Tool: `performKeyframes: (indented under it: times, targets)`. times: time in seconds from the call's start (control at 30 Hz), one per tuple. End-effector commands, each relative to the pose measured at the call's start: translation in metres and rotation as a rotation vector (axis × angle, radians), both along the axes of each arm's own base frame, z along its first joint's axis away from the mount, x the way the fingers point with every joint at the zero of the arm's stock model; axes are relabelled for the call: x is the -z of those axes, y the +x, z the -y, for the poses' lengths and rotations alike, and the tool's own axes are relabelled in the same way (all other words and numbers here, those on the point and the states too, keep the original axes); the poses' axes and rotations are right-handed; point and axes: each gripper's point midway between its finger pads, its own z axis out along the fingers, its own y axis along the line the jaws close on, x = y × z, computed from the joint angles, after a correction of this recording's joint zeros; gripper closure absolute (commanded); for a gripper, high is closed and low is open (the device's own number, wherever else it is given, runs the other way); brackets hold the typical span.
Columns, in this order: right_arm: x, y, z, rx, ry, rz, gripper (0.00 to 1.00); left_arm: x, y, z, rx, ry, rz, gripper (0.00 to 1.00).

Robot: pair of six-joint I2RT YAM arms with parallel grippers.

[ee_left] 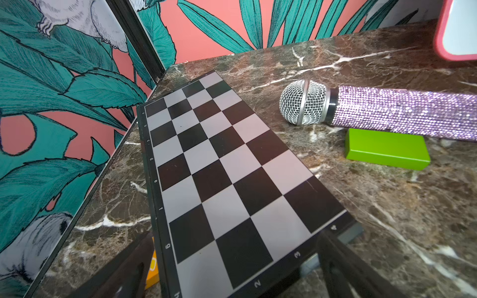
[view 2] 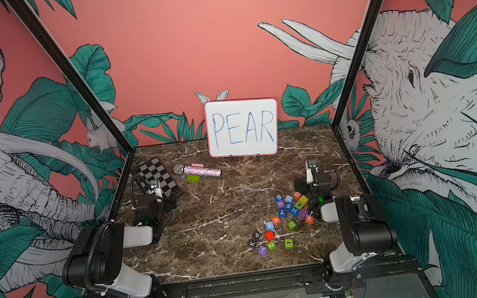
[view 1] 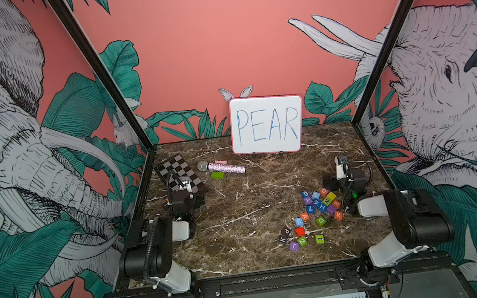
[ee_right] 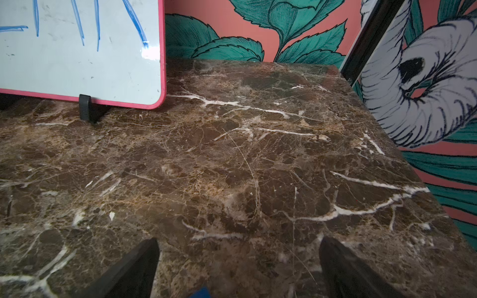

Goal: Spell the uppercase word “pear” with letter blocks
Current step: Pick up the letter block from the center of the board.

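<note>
A glossy brown marble tabletop (view 1: pixel 240 218) with white veins is seen in both top views. Over at its front right, a loose scatter of small matte coloured cubes with white characters is spread out, and all four needed ones are in it. The dark brown-black P cube (view 1: pixel 286 231) is sat at the near-left edge of the scatter, next to a same-coloured K cube (view 1: pixel 282 239) and just beside a red cube (view 1: pixel 299 231). The light blue E cube (view 1: pixel 299 221) and the orange A cube (view 1: pixel 305 216) are found side by side a bit further back. The orange R cube (view 1: pixel 338 214) is parked at the right edge, near the right arm.

Back left, a thin black-and-grey checkered chessboard (ee_left: pixel 219 167) is laid flat. Just beside it are a lilac rhinestone-covered microphone (ee_left: pixel 387 111) with a silver mesh head and a smooth lime-green rectangular block (ee_left: pixel 387 148). A pink-framed whiteboard (view 1: pixel 267 124) with PEAR in blue marker is propped at the back.

The left gripper (ee_left: pixel 236 236) is released, its black fingers spread wide over the chessboard's near end. The right gripper (ee_right: pixel 238 242) is likewise splayed wide over bare marble behind the scatter.
</note>
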Motion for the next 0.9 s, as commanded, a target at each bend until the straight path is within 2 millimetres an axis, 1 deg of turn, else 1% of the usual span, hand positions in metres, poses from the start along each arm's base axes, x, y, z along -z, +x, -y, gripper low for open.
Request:
performKeyframes:
  times: [0.0, 0.77, 0.8, 0.83, 0.87]
  targets:
    - [-0.010, 0.004, 0.000, 0.000, 0.000, 0.042, 0.01, -0.014, 0.003, 0.002, 0.008, -0.011, 0.043, 0.01]
    - [-0.011, 0.004, 0.001, 0.006, 0.000, 0.047, 0.01, -0.014, 0.004, 0.002, 0.010, -0.014, 0.046, 0.01]
    - [-0.014, 0.005, 0.003, 0.021, -0.001, 0.047, 0.01, -0.016, 0.004, 0.002, 0.010, -0.013, 0.055, 0.01]
    - [-0.019, 0.003, 0.004, 0.030, -0.007, 0.045, 0.01, -0.023, 0.003, -0.007, -0.054, 0.011, 0.072, 0.01]
    - [-0.030, 0.001, 0.004, 0.046, -0.028, 0.045, 0.01, -0.022, -0.001, -0.007, -0.063, 0.003, 0.045, 0.01]
